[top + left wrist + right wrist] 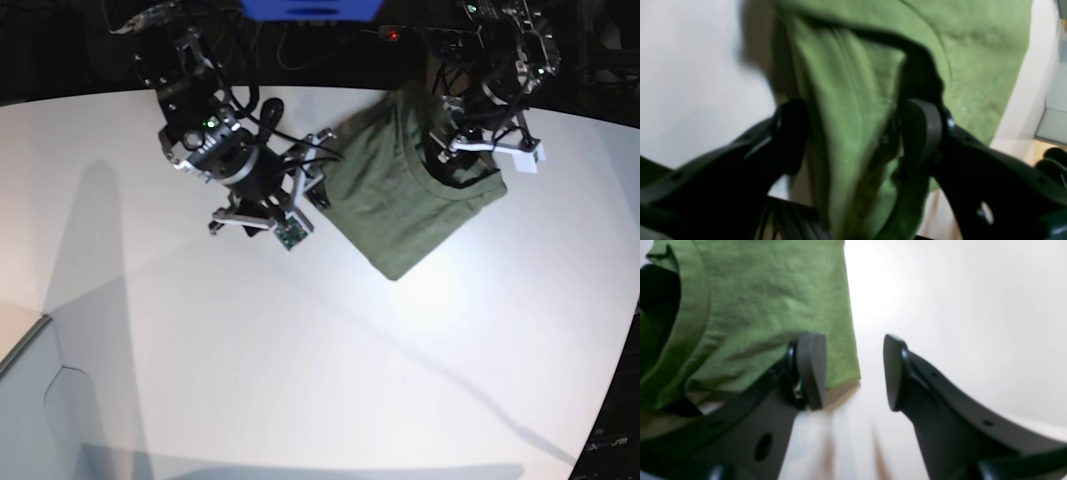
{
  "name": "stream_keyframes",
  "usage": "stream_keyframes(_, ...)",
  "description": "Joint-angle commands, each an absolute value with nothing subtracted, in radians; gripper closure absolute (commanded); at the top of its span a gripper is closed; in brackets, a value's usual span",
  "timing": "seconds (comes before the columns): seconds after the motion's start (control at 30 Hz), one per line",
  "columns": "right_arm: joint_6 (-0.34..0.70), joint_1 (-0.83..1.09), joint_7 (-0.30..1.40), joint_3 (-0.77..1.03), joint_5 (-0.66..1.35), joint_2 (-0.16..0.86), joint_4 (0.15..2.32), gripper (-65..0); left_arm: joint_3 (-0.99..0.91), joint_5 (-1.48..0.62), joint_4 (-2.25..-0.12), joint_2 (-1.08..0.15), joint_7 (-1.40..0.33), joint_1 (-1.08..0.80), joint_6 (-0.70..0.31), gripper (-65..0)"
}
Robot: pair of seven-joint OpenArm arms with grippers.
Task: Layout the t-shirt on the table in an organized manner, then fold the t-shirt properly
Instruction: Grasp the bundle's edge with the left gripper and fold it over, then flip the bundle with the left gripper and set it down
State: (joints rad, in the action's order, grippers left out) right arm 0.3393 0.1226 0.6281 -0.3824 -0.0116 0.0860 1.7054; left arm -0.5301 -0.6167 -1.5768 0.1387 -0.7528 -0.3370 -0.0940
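Observation:
The olive-green t-shirt lies partly folded on the white table, near its far edge. My left gripper is over the collar end, its fingers wide apart with a raised, blurred fold of the t-shirt between them. In the base view this gripper hangs over the collar. My right gripper is open at the shirt's side edge. One of its fingers is over the t-shirt and the other is over bare table. In the base view it sits at the shirt's left edge.
The table's curved far edge runs just behind both arms, with dark equipment and a blue object beyond it. A pale box-like shape stands at the lower left. In the left wrist view, a grey panel shows past the table's rim.

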Motion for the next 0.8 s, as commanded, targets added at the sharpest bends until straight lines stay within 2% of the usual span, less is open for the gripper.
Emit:
stream_keyframes(0.0,0.338,0.108,0.604,-0.383,-0.002,0.087,1.721,-28.1,-0.533,-0.613,-1.58,0.137,-0.748,-0.328,-0.097,-42.1)
stream_keyframes(0.07,0.338,0.108,0.604,-0.383,-0.004,0.087,1.721,-28.1,-0.532,-0.598,-1.552,0.137,-0.748,-0.321,-0.101,-41.3)
stream_keyframes(0.13,0.338,0.099,0.604,-0.381,-0.004,0.087,1.721,-28.1,-0.532,-0.593,-1.523,0.137,-0.748,-0.305,-0.104,-35.4)
stream_keyframes(0.23,0.338,0.091,0.605,-0.381,-0.004,0.09,1.719,-28.1,-0.536,-0.596,-1.478,0.131,-0.746,-0.291,-0.104,-21.6)
stream_keyframes(0.37,0.338,0.09,0.604,-0.38,-0.004,0.107,1.719,-28.1,-0.532,-0.588,-1.431,0.125,-0.748,-0.265,-0.101,0.0)
stream_keyframes(0.47,0.338,0.09,0.604,-0.343,-0.005,0.107,1.719,-28.1,-0.513,-0.588,-1.38,0.082,-0.75,-0.225,-0.099,-1.6)
stream_keyframes(0.57,0.338,0.09,0.604,-0.295,-0.005,0.107,1.719,-28.1,-0.446,-0.588,-1.323,0.013,-0.751,-0.171,-0.099,0.0)
stream_keyframes(0.77,0.338,0.084,0.602,-0.174,-0.005,0.101,1.719,-28.1,-0.139,-0.588,-1.142,-0.159,-0.75,0.042,-0.097,-0.2)
